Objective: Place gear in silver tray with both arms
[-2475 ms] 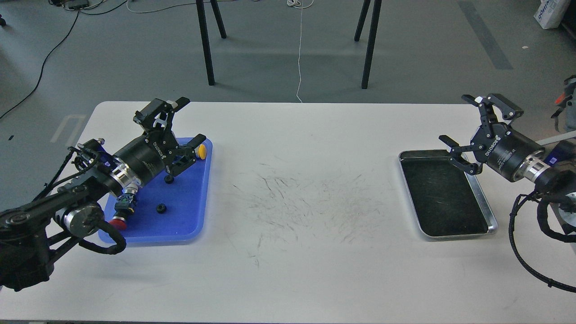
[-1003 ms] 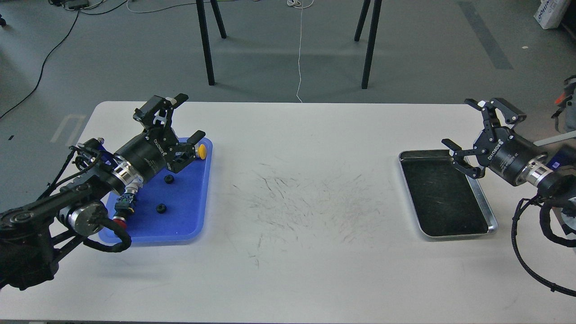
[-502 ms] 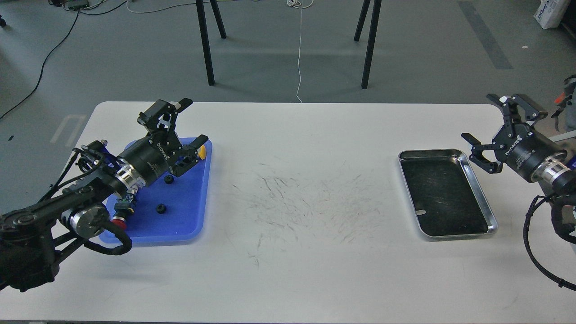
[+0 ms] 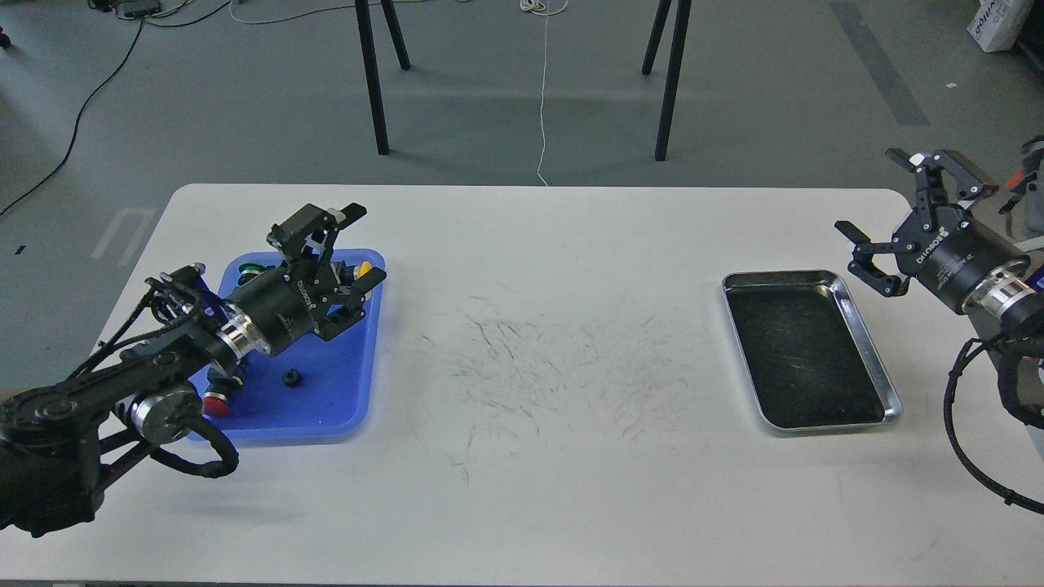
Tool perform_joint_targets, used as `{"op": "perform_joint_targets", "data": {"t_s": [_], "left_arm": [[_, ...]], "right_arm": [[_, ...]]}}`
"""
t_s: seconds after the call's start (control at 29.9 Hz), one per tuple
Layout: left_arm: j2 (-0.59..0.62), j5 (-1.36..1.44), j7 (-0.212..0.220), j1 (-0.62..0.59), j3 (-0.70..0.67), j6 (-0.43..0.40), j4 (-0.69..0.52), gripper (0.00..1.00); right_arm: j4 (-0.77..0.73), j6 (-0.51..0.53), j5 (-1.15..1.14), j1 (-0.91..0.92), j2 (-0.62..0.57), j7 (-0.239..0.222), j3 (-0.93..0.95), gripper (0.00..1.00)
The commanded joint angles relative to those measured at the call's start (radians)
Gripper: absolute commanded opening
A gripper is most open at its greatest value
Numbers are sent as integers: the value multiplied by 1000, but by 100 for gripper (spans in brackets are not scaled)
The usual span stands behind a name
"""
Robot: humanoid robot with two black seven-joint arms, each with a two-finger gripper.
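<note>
A small black gear (image 4: 291, 377) lies on the blue plastic tray (image 4: 326, 391) at the left of the table. A second small black gear seen earlier is now hidden under my left gripper. My left gripper (image 4: 359, 249) is open and hovers over the far part of the blue tray, above and beyond the visible gear. The silver tray (image 4: 873, 350), shiny-rimmed with a dark scratched bottom, lies empty at the right. My right gripper (image 4: 917, 196) is open and empty, beyond the silver tray's far right corner.
The blue tray also holds a yellow part (image 4: 366, 268), a red part (image 4: 214, 404) and a green part (image 4: 246, 265), partly hidden by my left arm. The white table (image 4: 538, 367) is scuffed in the middle. Black stand legs (image 4: 373, 77) rise beyond its far edge.
</note>
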Motion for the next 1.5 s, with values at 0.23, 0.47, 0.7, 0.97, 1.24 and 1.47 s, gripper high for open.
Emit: {"op": "perform_joint_targets", "data": {"t_s": [0.23,0.47,0.7,0.97,1.24,1.47], "left_arm": [[10,123,0,1,1,11,0,100],[11,417,0,-3,1,103,2,100],[68,529,0,-68,21,104,3,100],[88,637,0,-149,100,107,3,100],[85,816,0,-151,100,124,0,100],[85,905,0,-151,102,161,2,100]], "right_arm": [[23,11,0,4,1,0,14,99],[23,11,0,7,0,0,30,99],[46,13,0,7,-11,0,48,99],[68,11,0,7,-16,0,51,99],[69,13,0,7,-16,0,53,99],[69,13,0,7,-16,0,53,99]]}}
